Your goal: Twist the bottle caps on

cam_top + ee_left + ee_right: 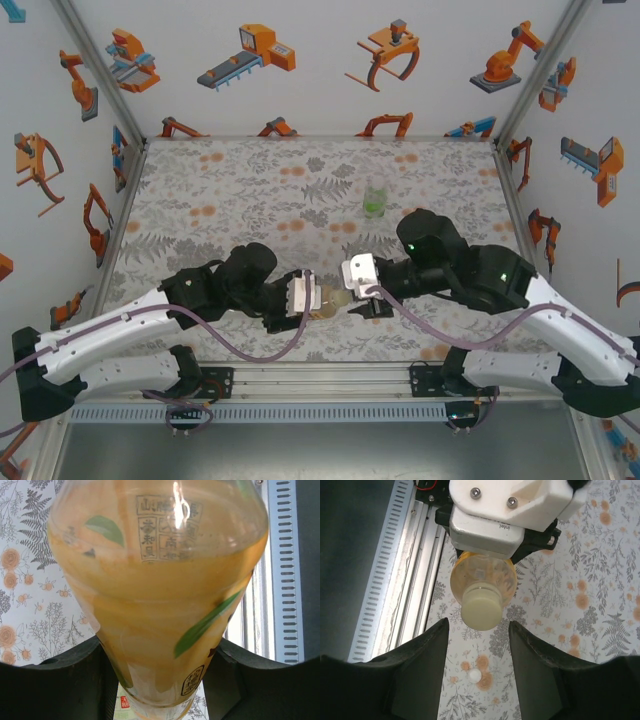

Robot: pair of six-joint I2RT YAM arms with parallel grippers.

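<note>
The left pincer (160,650) clamps a yellow-orange bottle (160,605) printed with green leaves. A pale cream cap (480,614) sits on its mouth; the right pincer (479,627) faces it, jaws apart.

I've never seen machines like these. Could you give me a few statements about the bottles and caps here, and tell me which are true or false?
1. The left pincer grips a yellow-orange plastic bottle. True.
2. That bottle's neck is bare. False: a pale round cap sits on it.
3. The right pincer is clamped on that cap. False: its fingers stand apart on either side, with gaps.
4. A small white round plastic cap lies loose on the floral table. True.
5. A clear plastic bottle with a green label stands farther back. True.
</note>
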